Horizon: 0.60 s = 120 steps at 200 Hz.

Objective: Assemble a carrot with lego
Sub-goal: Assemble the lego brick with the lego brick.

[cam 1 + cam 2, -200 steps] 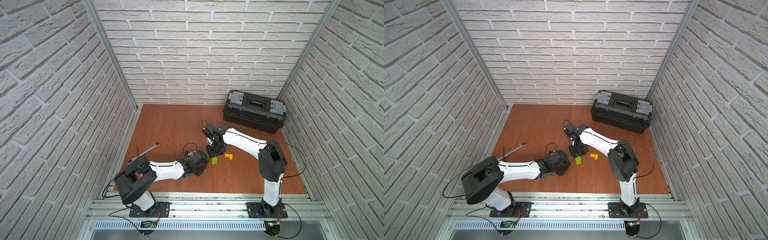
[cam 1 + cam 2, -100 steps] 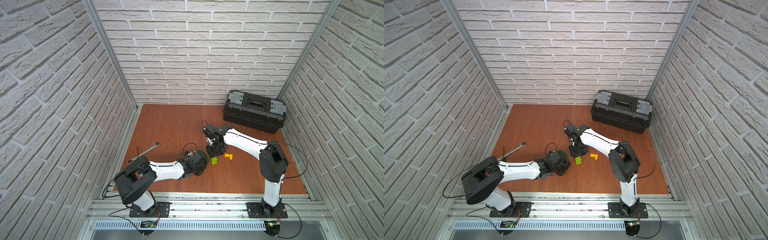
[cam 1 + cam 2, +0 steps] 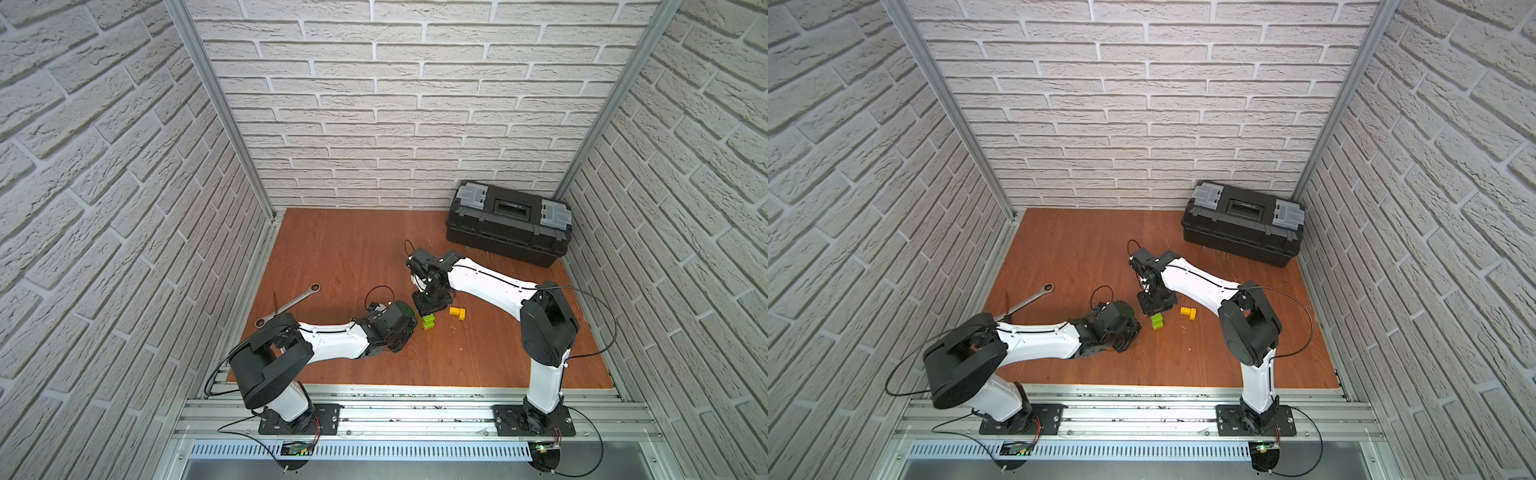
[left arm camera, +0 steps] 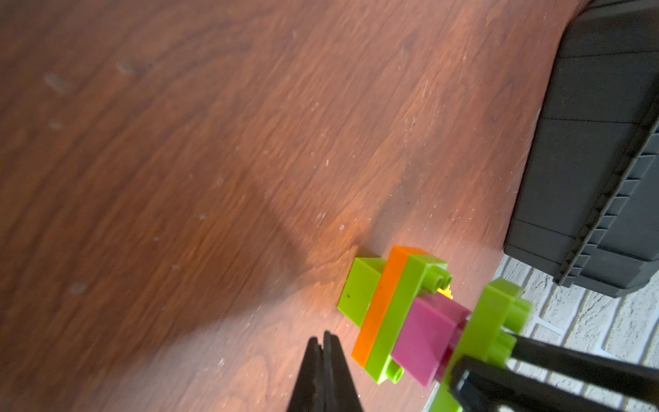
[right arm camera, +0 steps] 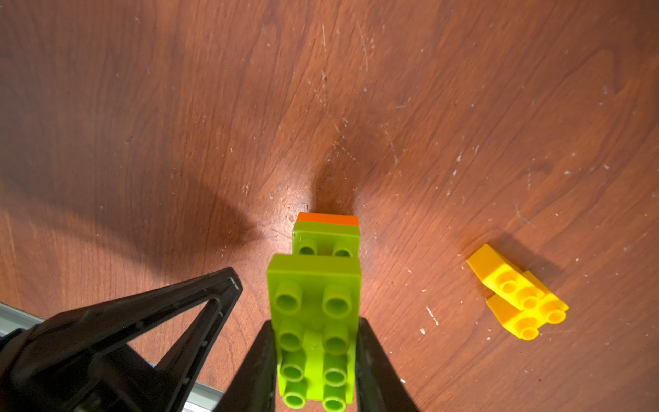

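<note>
In both top views the carrot (image 3: 429, 322) stands on the bench (image 3: 353, 257), well apart from the toolbox (image 3: 509, 224), on the side nearer the robot; the two yellow bricks (image 3: 457, 311) lie loose near it, not yet fitted; the right gripper (image 3: 432, 308) sits over the carrot; the left gripper (image 3: 411, 329) is just beside it, on the side away from the toolbox.

In the left wrist view the left gripper (image 4: 323, 342) is clenched on nothing, its tips just short of the orange layer (image 4: 378, 306); pink (image 4: 428, 339) sits under the top lime brick (image 4: 481, 321).

In the right wrist view the right gripper (image 5: 315, 324) grasps that top lime brick (image 5: 313, 303) across its flat side walls.

The stack looks light, stiff and slick, probably joined by stud friction alone; tall on a small foot, it should tip easily; flat opposite walls seem the best hold, not the studs.

Against the earlier frames nothing has visibly moved; both arms and all bricks are where they were.
</note>
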Available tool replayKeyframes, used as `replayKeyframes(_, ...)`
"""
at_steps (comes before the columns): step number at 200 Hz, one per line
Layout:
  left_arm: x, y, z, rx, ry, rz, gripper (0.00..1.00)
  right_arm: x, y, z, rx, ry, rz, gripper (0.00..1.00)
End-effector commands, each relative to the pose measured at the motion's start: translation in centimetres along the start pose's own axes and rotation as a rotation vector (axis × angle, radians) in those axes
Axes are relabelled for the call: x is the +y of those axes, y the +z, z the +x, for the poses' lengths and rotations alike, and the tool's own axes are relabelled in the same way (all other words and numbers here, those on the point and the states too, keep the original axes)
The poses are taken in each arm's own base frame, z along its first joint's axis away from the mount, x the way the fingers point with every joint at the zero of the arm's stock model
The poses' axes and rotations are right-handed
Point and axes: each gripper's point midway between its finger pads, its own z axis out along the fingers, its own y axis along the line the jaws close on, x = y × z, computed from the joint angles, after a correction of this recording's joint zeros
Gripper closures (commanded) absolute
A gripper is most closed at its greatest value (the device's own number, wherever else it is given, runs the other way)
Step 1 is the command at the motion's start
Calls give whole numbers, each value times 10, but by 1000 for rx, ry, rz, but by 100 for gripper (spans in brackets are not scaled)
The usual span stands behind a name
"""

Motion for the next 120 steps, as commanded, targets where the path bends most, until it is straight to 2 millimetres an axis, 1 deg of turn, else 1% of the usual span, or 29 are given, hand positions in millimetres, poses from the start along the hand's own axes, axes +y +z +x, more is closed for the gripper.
replayKeyframes(1, 3, 0, -3, -5, 6, 0, 100, -8, 43, 25, 121, -14, 50, 90)
replayKeyframes(32, 4, 0, -3, -7, 5, -2, 100, -8, 46, 26, 127, 3, 54, 86)
replayKeyframes(78, 3, -1, -3, -7, 4, 0, 100, -10, 47, 26, 126, 28, 62, 84)
replayKeyframes(120, 2, -1, -4, -7, 4, 2, 100, -12, 47, 25, 124, 42, 67, 75)
